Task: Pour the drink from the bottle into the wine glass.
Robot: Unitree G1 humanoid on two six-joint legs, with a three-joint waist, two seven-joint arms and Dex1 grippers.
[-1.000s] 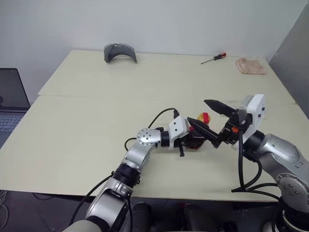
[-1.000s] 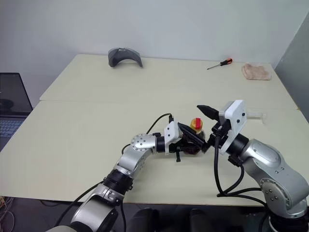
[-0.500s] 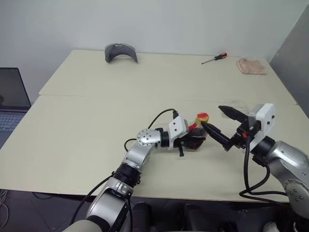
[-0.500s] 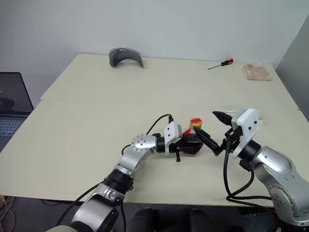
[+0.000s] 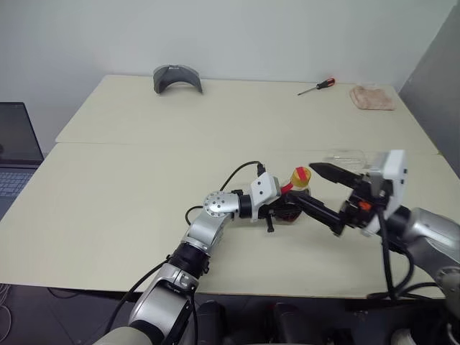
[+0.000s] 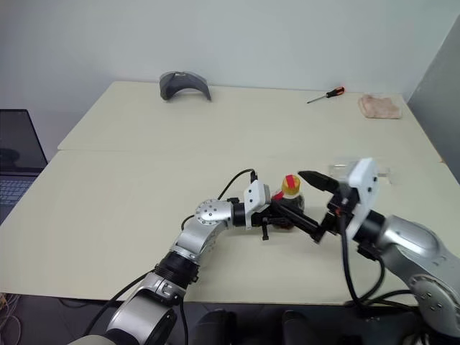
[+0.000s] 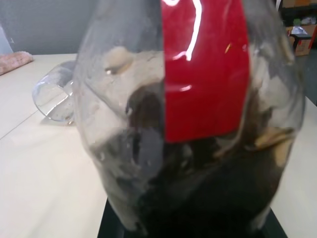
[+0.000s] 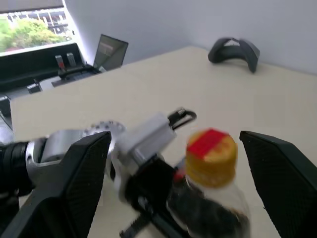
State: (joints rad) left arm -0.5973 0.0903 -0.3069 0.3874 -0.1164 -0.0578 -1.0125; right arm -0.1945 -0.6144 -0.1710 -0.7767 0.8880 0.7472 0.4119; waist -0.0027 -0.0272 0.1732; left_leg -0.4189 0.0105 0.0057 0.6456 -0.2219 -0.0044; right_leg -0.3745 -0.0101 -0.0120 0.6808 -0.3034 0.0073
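Left gripper (image 5: 279, 208) clamps bottle (image 5: 293, 195); right gripper (image 5: 325, 195) open beside.

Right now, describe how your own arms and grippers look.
Both arms are silver metal with rounded joints and loose black cables. Each wrist carries a white block. The left gripper and right gripper each have two black, tapered fingers. A small orange part sits at the base of the right one.

bottle (image 7: 188, 124): clear glossy plastic, shiny red label, in my grip
cap (image 8: 211, 151): matt yellow plastic
wine glass (image 7: 53, 94): smooth clear glass
table (image 5: 144, 187): matt, smooth, pale
my right gripper (image 5: 323, 194): matt black fingers, white plastic housing
cloth (image 5: 372, 97): soft, pinkish, rumpled
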